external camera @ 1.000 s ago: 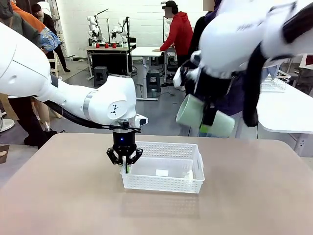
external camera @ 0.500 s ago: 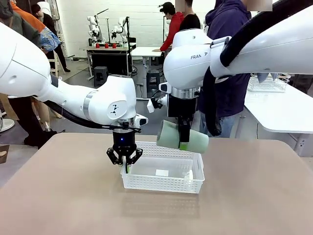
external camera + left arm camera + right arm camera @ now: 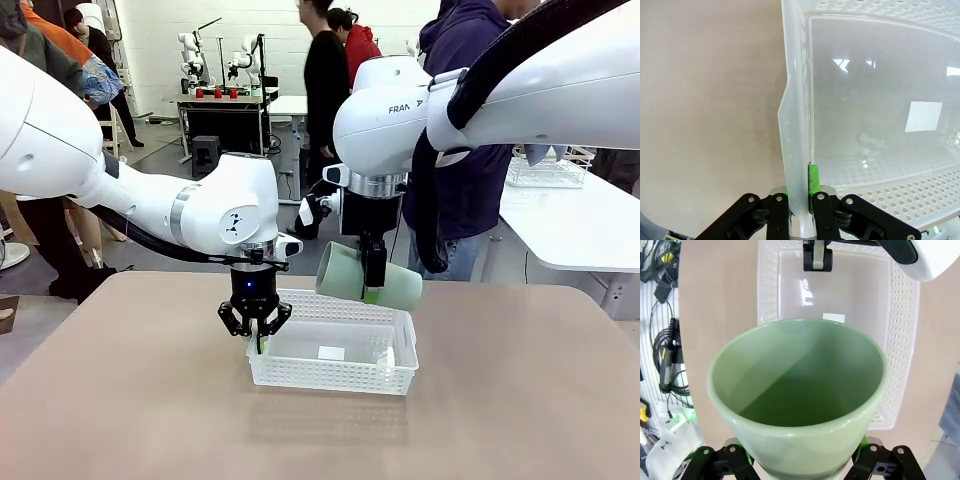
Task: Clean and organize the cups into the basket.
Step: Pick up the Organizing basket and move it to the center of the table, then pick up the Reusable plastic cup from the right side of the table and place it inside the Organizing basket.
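Note:
The white lattice basket [image 3: 335,368] stands mid-table. My left gripper [image 3: 258,338] is shut on the rim of its left short wall. The left wrist view shows that rim [image 3: 796,125] pinched between the green pads [image 3: 813,180], and the basket's floor bears only a white sticker [image 3: 923,116]. A mint green cup [image 3: 350,276] hangs on its side just above the basket's far edge, with my right gripper [image 3: 373,290] closed around it. In the right wrist view the cup's open mouth [image 3: 797,385] faces the camera above the basket [image 3: 901,315].
A person in a dark hoodie [image 3: 465,130] stands at the far side behind the right arm. A white table [image 3: 585,235] with a wire basket [image 3: 545,172] is at the right. Cables [image 3: 665,340] hang off the table's edge.
My right arm swung the mint cup in from the upper right to the middle and brought it down toward the basket's far edge. The left gripper and basket stayed put.

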Robot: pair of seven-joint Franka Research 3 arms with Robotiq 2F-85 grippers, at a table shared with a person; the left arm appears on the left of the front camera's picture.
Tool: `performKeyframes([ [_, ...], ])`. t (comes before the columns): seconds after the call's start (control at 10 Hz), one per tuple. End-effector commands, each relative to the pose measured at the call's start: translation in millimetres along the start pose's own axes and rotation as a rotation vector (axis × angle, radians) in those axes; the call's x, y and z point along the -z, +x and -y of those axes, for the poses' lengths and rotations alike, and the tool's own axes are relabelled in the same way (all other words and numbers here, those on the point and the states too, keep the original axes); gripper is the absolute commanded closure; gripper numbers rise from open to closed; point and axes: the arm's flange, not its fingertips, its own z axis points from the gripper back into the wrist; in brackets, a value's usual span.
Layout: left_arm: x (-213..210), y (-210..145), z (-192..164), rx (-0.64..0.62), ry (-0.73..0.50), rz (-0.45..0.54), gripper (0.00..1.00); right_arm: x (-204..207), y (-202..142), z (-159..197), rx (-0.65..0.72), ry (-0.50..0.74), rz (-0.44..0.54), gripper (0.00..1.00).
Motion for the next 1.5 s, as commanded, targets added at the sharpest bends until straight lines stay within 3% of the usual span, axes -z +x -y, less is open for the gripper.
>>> performKeyframes([
  [0.0, -1, -1, -1, 0.002, 0.000, 0.003, 1.00, 3, -1, -2, 0.017, -0.008, -0.019, 0.15],
  [0.1, -1, -1, -1, 0.002, 0.000, 0.003, 1.00, 0, 0, 0, 0.000, 0.000, 0.000, 0.15],
  [0.3, -1, -1, -1, 0.002, 0.000, 0.003, 1.00, 43, -2, 3, -0.050, -0.002, 0.072, 0.15],
  [0.7, -1, -1, -1, 0.002, 0.000, 0.003, 1.00, 75, -20, -1, -0.045, -0.025, 0.240, 0.15],
  [0.9, -1, -1, -1, 0.002, 0.000, 0.003, 1.00, 87, -24, 0, -0.037, -0.045, 0.237, 0.15],
  [1.4, -1, -1, -1, 0.002, 0.000, 0.003, 1.00, 113, -24, 21, -0.009, 0.070, 0.191, 0.15],
])
